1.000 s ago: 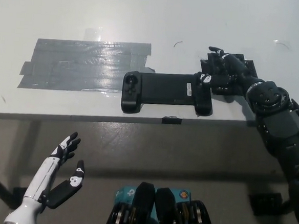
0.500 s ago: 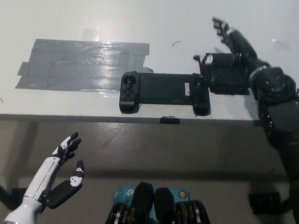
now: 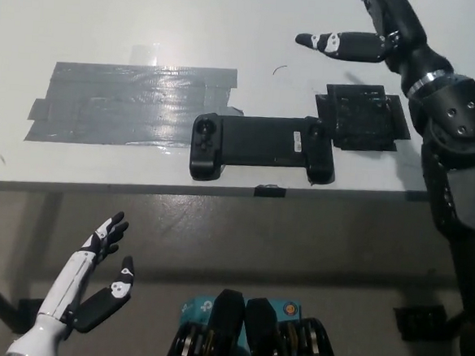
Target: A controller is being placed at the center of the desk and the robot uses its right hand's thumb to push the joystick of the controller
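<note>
Right hand (image 3: 370,36) lifted off controller (image 3: 260,145), apparently spread, white desk (image 3: 135,16), taped patch (image 3: 132,104)

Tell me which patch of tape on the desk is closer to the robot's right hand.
The small black patch, right of the controller. The right hand is raised high above the desk; the big grey patch lies far left.

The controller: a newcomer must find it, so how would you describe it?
On the white desk, right of the grey tape patch, near the front edge, lies the controller. It is long, black and glossy with grips at both ends, unlike the flat square black pad beside it.
</note>
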Motion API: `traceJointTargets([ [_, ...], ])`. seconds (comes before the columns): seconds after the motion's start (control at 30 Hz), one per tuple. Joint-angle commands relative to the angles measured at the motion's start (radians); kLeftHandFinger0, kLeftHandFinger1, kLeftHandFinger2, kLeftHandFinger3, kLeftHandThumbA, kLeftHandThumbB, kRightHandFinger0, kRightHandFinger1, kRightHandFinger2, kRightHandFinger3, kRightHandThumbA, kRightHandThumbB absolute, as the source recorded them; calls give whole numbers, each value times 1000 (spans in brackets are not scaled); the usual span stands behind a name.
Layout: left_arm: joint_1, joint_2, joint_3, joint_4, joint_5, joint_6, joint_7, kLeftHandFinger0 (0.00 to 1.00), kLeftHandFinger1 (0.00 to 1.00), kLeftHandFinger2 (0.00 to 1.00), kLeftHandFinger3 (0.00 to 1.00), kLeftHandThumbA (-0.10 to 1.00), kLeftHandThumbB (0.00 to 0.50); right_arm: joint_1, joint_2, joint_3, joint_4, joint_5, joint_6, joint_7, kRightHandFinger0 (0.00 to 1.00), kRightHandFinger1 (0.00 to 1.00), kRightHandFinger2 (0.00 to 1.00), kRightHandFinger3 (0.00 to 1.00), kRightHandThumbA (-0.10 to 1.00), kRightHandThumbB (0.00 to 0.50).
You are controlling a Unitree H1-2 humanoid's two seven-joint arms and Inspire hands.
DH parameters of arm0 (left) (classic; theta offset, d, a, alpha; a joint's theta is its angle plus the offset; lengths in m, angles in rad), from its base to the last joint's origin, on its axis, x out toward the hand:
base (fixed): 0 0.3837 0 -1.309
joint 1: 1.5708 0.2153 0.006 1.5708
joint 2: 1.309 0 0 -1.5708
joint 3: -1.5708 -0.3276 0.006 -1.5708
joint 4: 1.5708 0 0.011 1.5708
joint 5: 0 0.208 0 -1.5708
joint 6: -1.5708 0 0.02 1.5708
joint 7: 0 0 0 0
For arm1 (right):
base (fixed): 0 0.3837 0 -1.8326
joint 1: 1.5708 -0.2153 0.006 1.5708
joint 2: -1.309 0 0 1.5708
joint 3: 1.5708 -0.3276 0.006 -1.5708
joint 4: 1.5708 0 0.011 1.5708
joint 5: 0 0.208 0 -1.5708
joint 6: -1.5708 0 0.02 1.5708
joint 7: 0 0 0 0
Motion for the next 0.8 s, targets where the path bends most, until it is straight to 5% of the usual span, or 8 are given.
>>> traceJointTargets([
  [0.0,-9,17,8,-27,1,-8,-9,1000,1000,1000,1000,271,28,36,-36,-13,-365,98,115,77,1000,1000,1000,1000,1000,381],
  [0.07,-3,20,9,-26,-3,-15,-11,1000,1000,1000,1000,273,26,115,-41,-5,-487,109,101,86,1000,1000,1000,1000,1000,338],
  [0.1,-5,21,9,-24,-4,-15,-12,1000,1000,1000,1000,274,27,141,-46,0,-534,97,117,82,1000,1000,1000,1000,1000,446],
  [0.13,-10,22,9,-20,-4,-15,-13,1000,1000,1000,1000,276,26,178,-51,6,-599,78,140,77,1000,1000,1000,1000,1000,395],
  [0.3,-3,19,9,-19,-1,-13,-9,1000,1000,1000,1000,286,19,425,-41,42,-858,47,134,64,1000,1000,1000,1000,1000,406],
  [0.43,8,23,4,-20,11,-14,-9,1000,1000,1000,1000,396,5,594,-30,74,-912,14,70,55,1000,1000,1000,1000,1000,364],
  [0.6,13,20,-6,-16,21,-26,-9,1000,1000,1000,1000,708,21,762,-20,78,-868,33,36,39,1000,1000,1000,1000,1000,353],
  [0.77,20,0,-12,-15,12,-40,-2,1000,1000,1000,1000,811,52,827,-16,95,-731,-18,-54,22,1000,1000,1000,1000,1000,322],
])
